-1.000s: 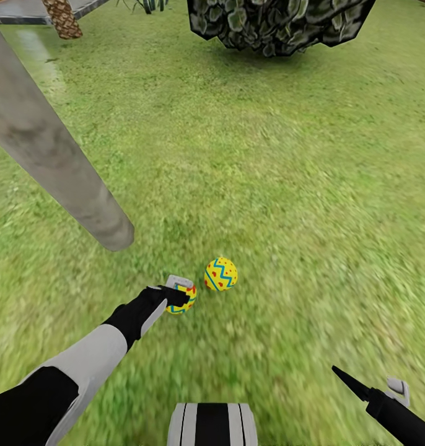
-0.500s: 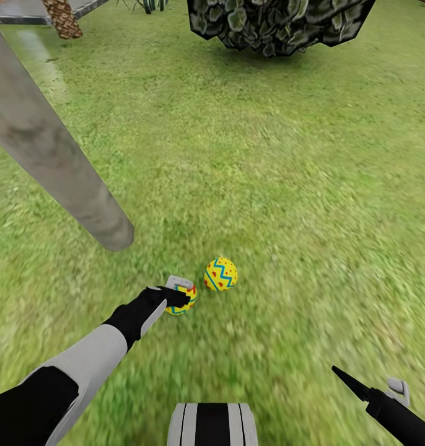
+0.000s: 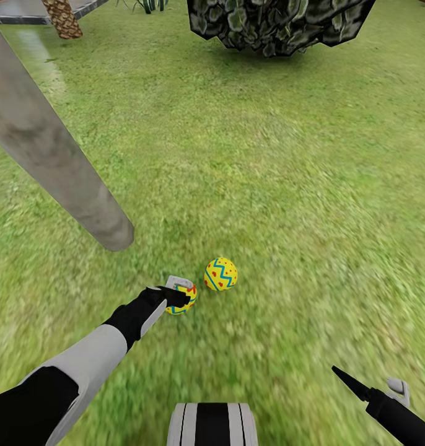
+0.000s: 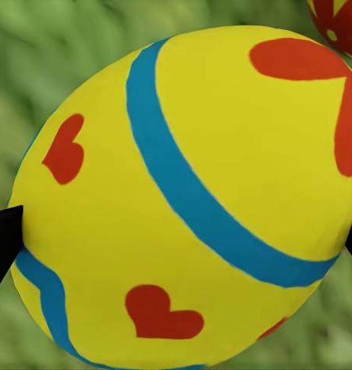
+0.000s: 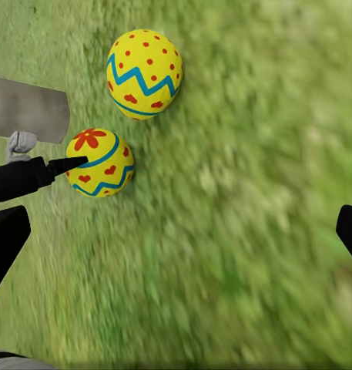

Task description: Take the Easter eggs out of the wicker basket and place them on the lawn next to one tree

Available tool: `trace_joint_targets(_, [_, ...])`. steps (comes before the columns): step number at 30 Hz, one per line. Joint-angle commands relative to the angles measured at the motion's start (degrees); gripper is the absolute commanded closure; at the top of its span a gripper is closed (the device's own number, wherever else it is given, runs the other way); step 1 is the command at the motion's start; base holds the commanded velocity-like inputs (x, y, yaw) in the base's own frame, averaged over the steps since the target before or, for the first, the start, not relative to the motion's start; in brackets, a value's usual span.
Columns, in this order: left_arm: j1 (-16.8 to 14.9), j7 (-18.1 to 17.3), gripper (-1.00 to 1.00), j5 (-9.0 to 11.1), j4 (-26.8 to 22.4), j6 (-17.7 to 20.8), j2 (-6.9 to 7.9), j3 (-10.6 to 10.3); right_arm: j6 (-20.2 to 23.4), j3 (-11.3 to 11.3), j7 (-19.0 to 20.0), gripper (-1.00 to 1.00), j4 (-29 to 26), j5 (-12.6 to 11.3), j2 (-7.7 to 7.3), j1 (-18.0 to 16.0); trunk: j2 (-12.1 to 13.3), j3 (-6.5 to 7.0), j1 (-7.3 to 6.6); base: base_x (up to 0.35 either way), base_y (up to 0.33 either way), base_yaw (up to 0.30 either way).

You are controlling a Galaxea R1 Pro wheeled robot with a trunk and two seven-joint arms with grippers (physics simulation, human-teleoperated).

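On the mottled green lawn (image 3: 287, 186), 2 yellow Easter eggs are visible near the base of a thin, pale grey tree trunk (image 3: 57, 167), which leans across the head view's left side.

The first, a yellow egg with red hearts and a blue band (image 3: 181, 299), sits between the fingers of the left gripper (image 3: 177, 296). The left wrist view shows dark fingertips (image 4: 5, 243) at both sides of this egg (image 4: 183, 200), the jaws closed to its width. The right wrist view shows it (image 5: 101, 163) low at the grass; whether it touches the ground cannot be told.

The second, a yellow egg with a blue zigzag and red dots (image 3: 220, 274), lies free on the grass just beside the first, on the side away from the robot.

The right gripper (image 3: 376, 387) hangs well apart from both eggs, its fingers spread wide and holding nothing.

A dark, angular leafy crown (image 3: 280, 25) stands at the far edge of the lawn.
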Motion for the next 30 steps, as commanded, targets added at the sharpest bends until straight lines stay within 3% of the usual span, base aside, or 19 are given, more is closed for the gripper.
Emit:
trace_joint_targets(1, [0.0, 0.3, -1.0, 0.3, 1.8, 0.2, 0.05, -0.3, 0.4, 0.0, 0.0, -1.0, 0.0, -0.3, -0.01, 0.0, 0.0, -0.03, 0.01, 0.0, 0.0, 0.0])
trace_joint_targets(17, [0.0, 0.2, -1.0, 0.3, 1.8, 0.6, 0.05, 0.0, 0.4, 0.0, 0.0, -1.0, 0.0, -0.4, -0.01, 0.0, 0.2, 3.07, -0.35, 0.0, 0.0, 0.0])
trace_joint_targets(30, [0.0, -0.1, -1.0, 0.4, 1.8, 4.3, 0.05, 0.1, 0.4, 0.0, 0.0, -1.0, 0.0, -0.3, -0.01, 0.0, 0.4, 5.95, -0.69, -0.021, 0.0, 0.0])
